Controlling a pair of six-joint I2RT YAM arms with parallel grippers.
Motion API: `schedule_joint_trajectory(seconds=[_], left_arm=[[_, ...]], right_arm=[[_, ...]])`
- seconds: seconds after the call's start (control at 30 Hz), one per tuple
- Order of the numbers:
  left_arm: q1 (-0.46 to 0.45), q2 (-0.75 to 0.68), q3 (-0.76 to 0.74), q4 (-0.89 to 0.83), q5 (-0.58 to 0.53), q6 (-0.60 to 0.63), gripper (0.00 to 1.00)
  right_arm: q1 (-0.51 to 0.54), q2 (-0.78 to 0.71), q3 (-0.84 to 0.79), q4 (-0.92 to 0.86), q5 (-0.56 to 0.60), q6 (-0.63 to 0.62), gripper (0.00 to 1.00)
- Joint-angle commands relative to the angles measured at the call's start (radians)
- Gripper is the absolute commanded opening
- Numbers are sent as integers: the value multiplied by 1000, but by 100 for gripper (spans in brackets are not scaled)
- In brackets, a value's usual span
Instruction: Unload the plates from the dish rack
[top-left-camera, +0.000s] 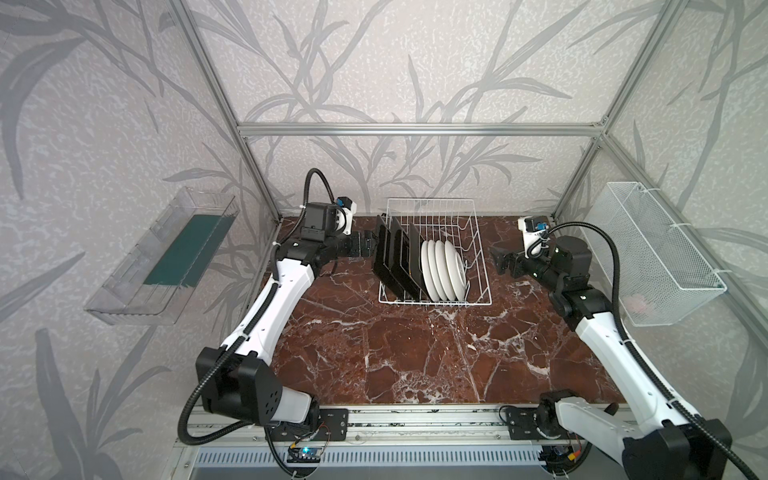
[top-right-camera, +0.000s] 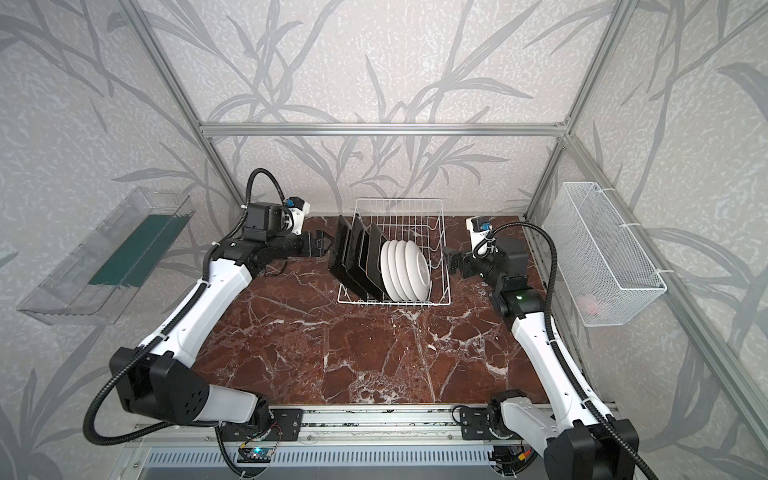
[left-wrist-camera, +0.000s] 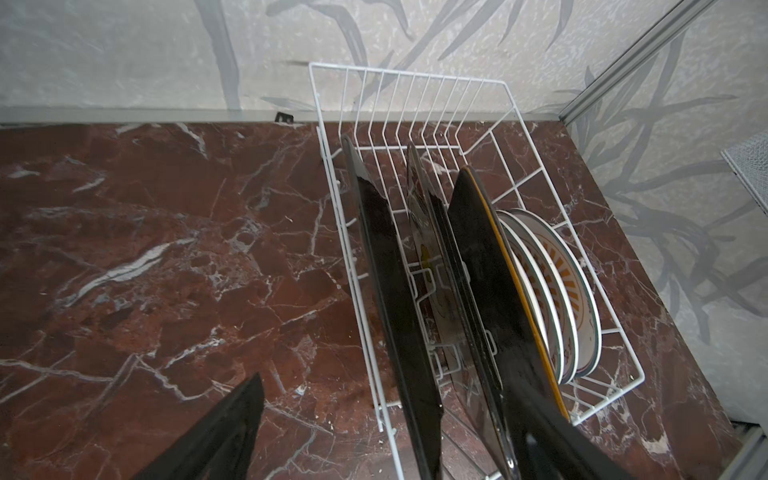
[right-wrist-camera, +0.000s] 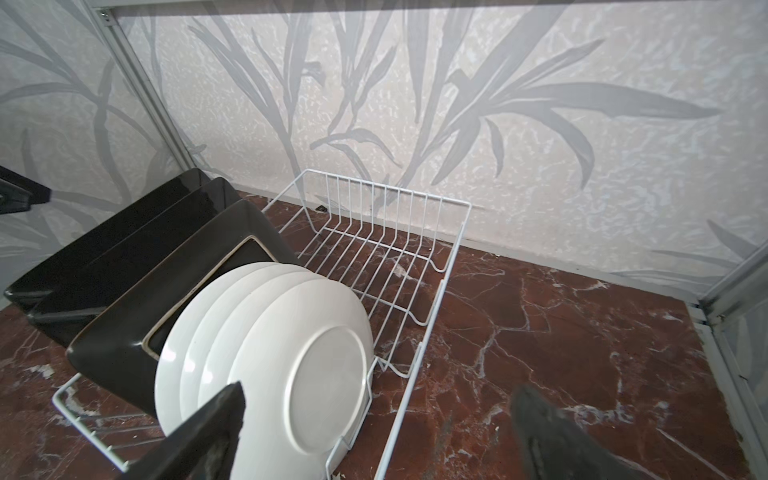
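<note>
The white wire dish rack (top-left-camera: 430, 200) (top-right-camera: 399, 200) stands at the back of the marble table. Three black-backed square plates (top-left-camera: 392, 259) (top-right-camera: 353, 257) (left-wrist-camera: 395, 299) (right-wrist-camera: 137, 266) stand on edge in its left part. Several round white plates (top-left-camera: 442, 270) (top-right-camera: 405, 270) (right-wrist-camera: 291, 365) with orange sunburst faces (left-wrist-camera: 569, 291) stand beside them. My left gripper (top-left-camera: 372, 245) (top-right-camera: 328, 245) (left-wrist-camera: 386, 380) is open at the rack's left side, and the outermost square plate's edge lies beyond its fingertips. My right gripper (top-left-camera: 498, 259) (top-right-camera: 451, 259) (right-wrist-camera: 378, 388) hangs open just right of the rack, holding nothing.
A clear plastic tray (top-left-camera: 162, 257) hangs on the left wall. A white mesh basket (top-left-camera: 660, 253) hangs on the right wall. Aluminium frame posts stand at the back corners. Marble tabletop (top-left-camera: 415, 353) stretches in front of the rack.
</note>
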Motion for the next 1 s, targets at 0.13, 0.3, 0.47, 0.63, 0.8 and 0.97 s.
schedule_joint_trajectory(seconds=[0.13,0.3,0.47,0.63,0.8,0.97], left_arm=[[-39,101,89,-174,-67,0,81],[-39,152,114,-182,-68,-17,75],[-39,201,148,-185,-10,5,70],[-39,237,178,-183,2,6,68],[-40,285,216,-197,41,3,63],[-39,325,257,-218,48,6,58]], right_arm=[[10,14,7,-46,-66,7,99],[14,12,2,-48,-59,7,99],[15,4,-8,-41,-58,8,99],[18,-7,-8,-47,-59,9,99],[20,-16,-5,-50,-51,-1,99],[20,-17,12,-73,4,-59,99]])
